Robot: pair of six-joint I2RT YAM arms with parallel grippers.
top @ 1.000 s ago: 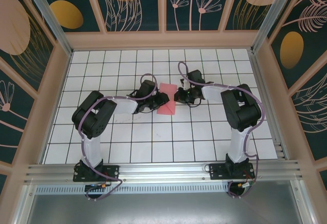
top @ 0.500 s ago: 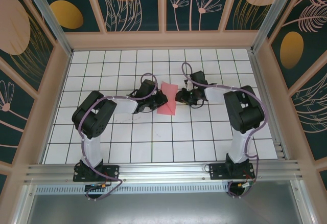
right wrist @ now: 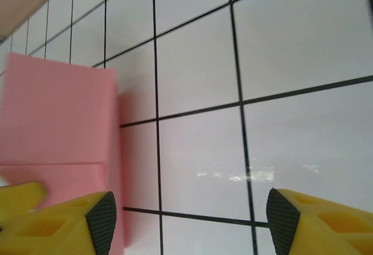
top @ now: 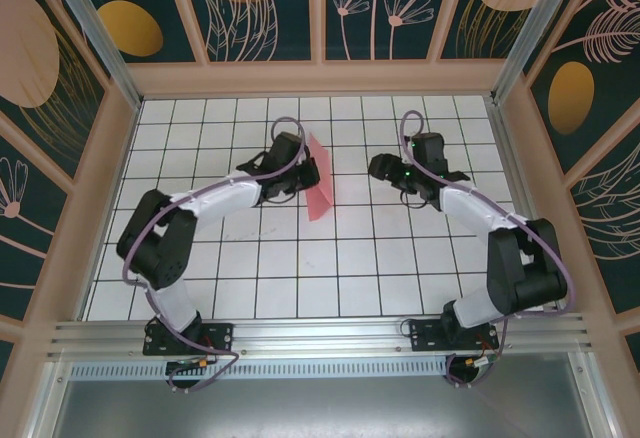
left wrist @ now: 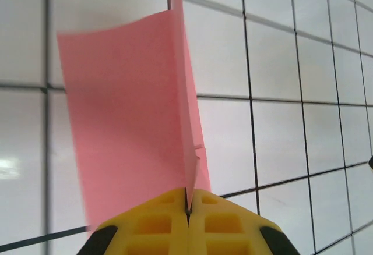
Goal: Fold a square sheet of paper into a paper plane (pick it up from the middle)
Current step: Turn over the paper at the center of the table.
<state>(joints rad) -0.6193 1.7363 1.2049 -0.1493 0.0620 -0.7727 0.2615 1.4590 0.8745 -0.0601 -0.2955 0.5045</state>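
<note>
- At the near edge of the table, the two arm bases are seen bolted side by side, and both arms are stretched out over the white gridded board (top: 200, 258) towards its far half.
- The left gripper (top: 305, 176) is found just left of the board's middle line. In the left wrist view its yellow fingers (left wrist: 157, 229) are pressed together with no gap, and the left gripper (left wrist: 187, 205) is clamped on the sheet of paper (left wrist: 128, 121) at its crease.
- The pink-red sheet of paper (top: 322, 190) is seen folded over on itself and held up on edge. One flap is spread broadly to the left and a narrower layer is seen edge-on along the crease. Whether its lower edge touches the board cannot be told.
- The right gripper (top: 378, 168) is placed to the right of the sheet, apart from it, about level with the left one.
- In the right wrist view the right gripper (right wrist: 189, 220) is spread wide, with one yellow finger (right wrist: 64, 226) at each lower corner and nothing held between them. The sheet of paper (right wrist: 58, 109) is seen to the left against the grid.
- Beyond the board, a wall of panels painted with leaves and flowers (top: 260, 8) is seen.
</note>
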